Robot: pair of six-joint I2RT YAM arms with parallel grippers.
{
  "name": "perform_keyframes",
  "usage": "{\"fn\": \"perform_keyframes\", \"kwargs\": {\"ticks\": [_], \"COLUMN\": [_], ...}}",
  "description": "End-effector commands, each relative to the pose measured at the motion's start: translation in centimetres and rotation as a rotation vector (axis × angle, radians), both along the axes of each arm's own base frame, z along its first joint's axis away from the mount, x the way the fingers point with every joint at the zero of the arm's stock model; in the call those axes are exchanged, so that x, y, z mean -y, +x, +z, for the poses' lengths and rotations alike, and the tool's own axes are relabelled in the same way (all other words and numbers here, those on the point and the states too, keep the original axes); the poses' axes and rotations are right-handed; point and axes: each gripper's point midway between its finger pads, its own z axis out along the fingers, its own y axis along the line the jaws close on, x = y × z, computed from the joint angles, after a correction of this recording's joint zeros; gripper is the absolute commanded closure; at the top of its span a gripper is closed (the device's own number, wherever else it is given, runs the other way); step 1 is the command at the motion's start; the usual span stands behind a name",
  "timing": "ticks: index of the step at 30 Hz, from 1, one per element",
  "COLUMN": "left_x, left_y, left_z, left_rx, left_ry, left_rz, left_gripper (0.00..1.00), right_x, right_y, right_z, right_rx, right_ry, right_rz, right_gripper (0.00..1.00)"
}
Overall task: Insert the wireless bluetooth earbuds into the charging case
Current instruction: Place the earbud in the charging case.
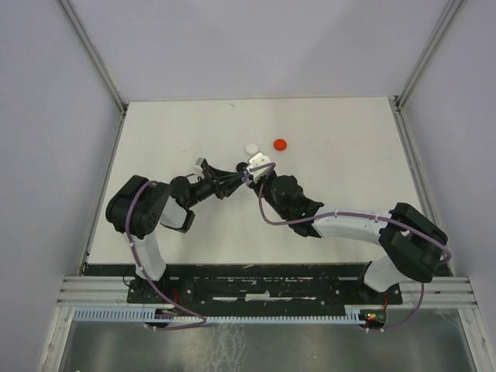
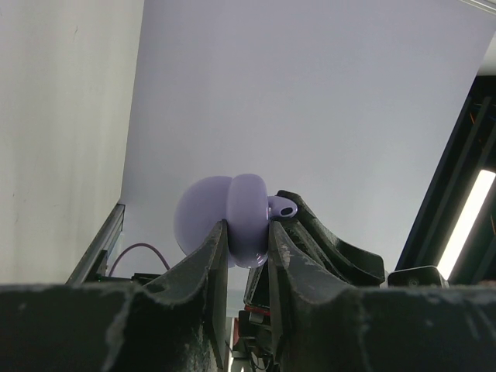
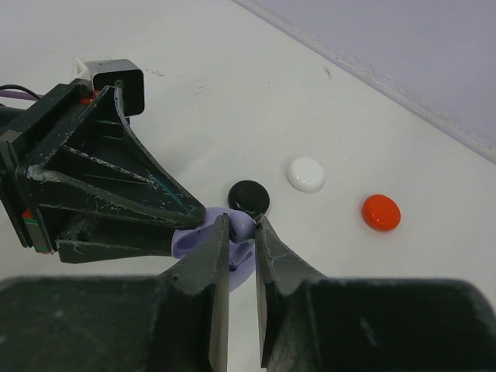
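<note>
My left gripper point(image 2: 246, 229) is shut on an open lavender charging case point(image 2: 203, 217) and holds it above the table. A lavender earbud point(image 2: 282, 207) shows at the case's right edge. In the right wrist view my right gripper point(image 3: 242, 221) is shut on that lavender earbud point(image 3: 242, 231), pressed against the case point(image 3: 186, 242), with the left gripper's fingers point(image 3: 116, 194) just left of it. From above, the two grippers point(image 1: 232, 175) point(image 1: 252, 172) meet tip to tip at mid-table. The other earbuds are out of view.
A black round disc point(image 3: 249, 198), a white one point(image 3: 305, 173) and a red one point(image 3: 381, 212) lie on the white table just beyond the grippers. The white disc point(image 1: 251, 148) and red disc point(image 1: 280, 144) also show from above. Walls enclose the table.
</note>
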Motion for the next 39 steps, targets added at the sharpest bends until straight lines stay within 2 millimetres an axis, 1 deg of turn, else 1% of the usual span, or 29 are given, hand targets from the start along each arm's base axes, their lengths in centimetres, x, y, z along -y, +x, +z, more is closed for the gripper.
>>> {"fn": "perform_keyframes", "kwargs": {"ticks": [1, 12, 22, 28, 39], "left_x": [0.2, 0.2, 0.2, 0.2, 0.2], "left_y": [0.1, 0.4, 0.8, 1.1, 1.4], "left_z": [2.5, 2.6, 2.6, 3.0, 3.9], "left_rx": [0.095, 0.098, 0.102, 0.113, 0.138], "left_ry": [-0.058, -0.060, -0.062, -0.067, -0.077], "left_rz": [-0.004, -0.001, 0.010, 0.018, 0.026], "left_gripper": [0.97, 0.97, 0.97, 0.97, 0.97], "right_x": [-0.4, -0.3, -0.1, 0.0, -0.2], "right_y": [-0.2, -0.5, -0.7, -0.8, -0.9], "right_z": [1.2, 0.8, 1.1, 1.0, 1.1], "right_rx": [0.034, 0.027, -0.002, -0.023, -0.075], "right_ry": [0.030, 0.022, 0.035, 0.044, 0.082], "right_rz": [0.013, 0.019, 0.008, 0.002, -0.012], "right_gripper": [0.96, 0.96, 0.94, 0.93, 0.86]}}
